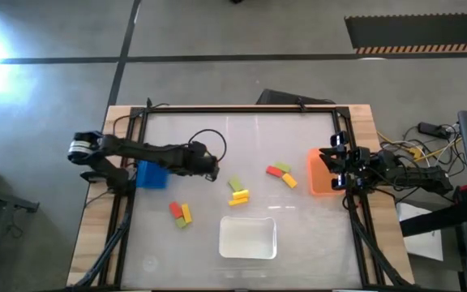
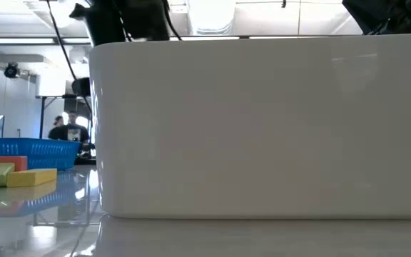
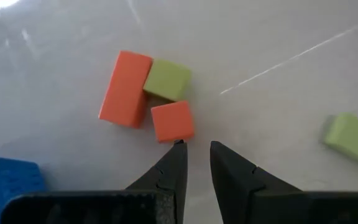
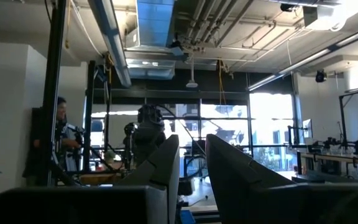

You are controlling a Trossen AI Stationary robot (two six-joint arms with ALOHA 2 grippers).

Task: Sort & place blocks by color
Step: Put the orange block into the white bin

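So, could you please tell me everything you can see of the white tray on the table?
The white tray is a rectangular, opaque, smooth-looking container with rounded corners and a raised rim. It sits flat on the table at its near edge, roughly midway between the two arms. Nothing shows inside it from above, and no block or gripper touches it. In the low view its plain white wall fills most of the picture.

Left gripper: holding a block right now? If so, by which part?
Nothing is held. The left gripper is slightly open with nothing between its fingers, hovering near a cluster of two orange blocks and a green one. The right gripper holds nothing either.
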